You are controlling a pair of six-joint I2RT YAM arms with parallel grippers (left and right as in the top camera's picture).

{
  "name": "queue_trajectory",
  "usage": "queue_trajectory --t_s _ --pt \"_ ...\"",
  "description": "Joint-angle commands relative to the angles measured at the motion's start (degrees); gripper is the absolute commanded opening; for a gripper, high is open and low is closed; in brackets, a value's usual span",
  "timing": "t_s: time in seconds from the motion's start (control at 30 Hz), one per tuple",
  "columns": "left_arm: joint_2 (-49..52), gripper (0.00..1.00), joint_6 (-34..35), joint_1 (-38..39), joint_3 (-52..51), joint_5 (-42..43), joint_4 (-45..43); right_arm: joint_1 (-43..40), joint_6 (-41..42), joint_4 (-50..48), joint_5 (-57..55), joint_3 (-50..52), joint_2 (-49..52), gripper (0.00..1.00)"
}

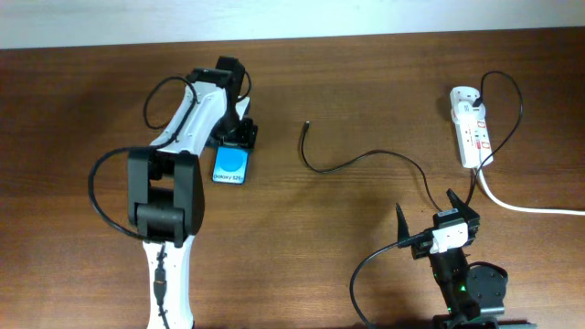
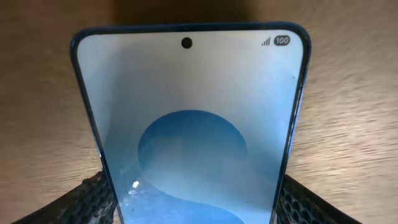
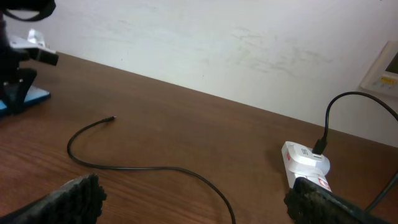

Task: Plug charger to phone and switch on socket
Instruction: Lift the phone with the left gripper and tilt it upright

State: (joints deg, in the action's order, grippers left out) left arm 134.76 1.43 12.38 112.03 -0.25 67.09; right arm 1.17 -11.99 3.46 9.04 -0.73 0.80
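Note:
The phone [image 1: 230,165] lies on the table with its blue screen up and fills the left wrist view [image 2: 193,106]. My left gripper [image 1: 239,134] is around its middle, with a finger pressed against each long side [image 2: 193,202], shut on it. The charger [image 1: 366,157] is a thin black cable curving across the table middle, its plug tip [image 1: 306,123] lying loose right of the phone. It also shows in the right wrist view [image 3: 124,167]. The socket [image 1: 471,128] lies at the far right with a black plug in it. My right gripper [image 1: 437,219] is open and empty at the front [image 3: 193,208].
A thick white lead [image 1: 526,206] runs from the socket off the right edge. The socket [image 3: 306,163] lies just beyond my right finger in the right wrist view. A pale wall stands behind the table's far edge.

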Motion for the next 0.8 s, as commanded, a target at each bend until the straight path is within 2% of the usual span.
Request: queue_trajectory --t_s 0.0,0.1,0.13,0.17,0.23,0.27,0.3,0.53,0.57,0.6,0.67,0.77 --pt "0.24 0.72 3.43 0.20 5.22 1.14 1.99 0.37 0.42 0.20 -0.28 0.42 -0.44 0.98" --pt "0.22 0.70 6.95 -0.17 5.46 5.49 2.19 0.37 0.42 0.22 -0.28 0.42 -0.44 0.98" --pt "0.24 0.65 8.94 -0.37 5.46 7.06 2.08 0.37 0.42 0.20 -0.28 0.42 -0.44 0.98" --pt "0.22 0.54 9.79 -0.61 5.46 8.59 2.03 0.37 0.42 0.22 -0.28 0.42 -0.44 0.98" --pt "0.24 0.17 9.90 -1.53 5.46 15.19 2.05 0.37 0.42 0.22 -0.28 0.42 -0.44 0.98" --pt "0.24 0.05 9.90 -1.86 5.46 18.71 2.05 0.37 0.42 0.22 -0.28 0.42 -0.44 0.98" --pt "0.22 0.00 9.90 -2.08 5.46 21.44 2.08 0.37 0.42 0.22 -0.28 0.42 -0.44 0.98" --pt "0.24 0.00 10.36 -3.96 5.46 44.50 4.66 0.37 0.42 0.22 -0.28 0.42 -0.44 0.98" --pt "0.24 0.00 13.09 -4.13 5.46 46.01 5.03 0.37 0.42 0.22 -0.28 0.42 -0.44 0.98" --pt "0.24 0.00 20.83 -4.59 5.46 45.92 5.95 0.37 0.42 0.20 -0.28 0.42 -0.44 0.98" --pt "0.24 0.00 30.47 -5.09 5.46 45.94 8.50 0.37 0.42 0.22 -0.28 0.42 -0.44 0.98" --pt "0.24 0.00 34.16 -5.20 5.46 47.54 12.52 0.37 0.42 0.22 -0.28 0.42 -0.44 0.98"
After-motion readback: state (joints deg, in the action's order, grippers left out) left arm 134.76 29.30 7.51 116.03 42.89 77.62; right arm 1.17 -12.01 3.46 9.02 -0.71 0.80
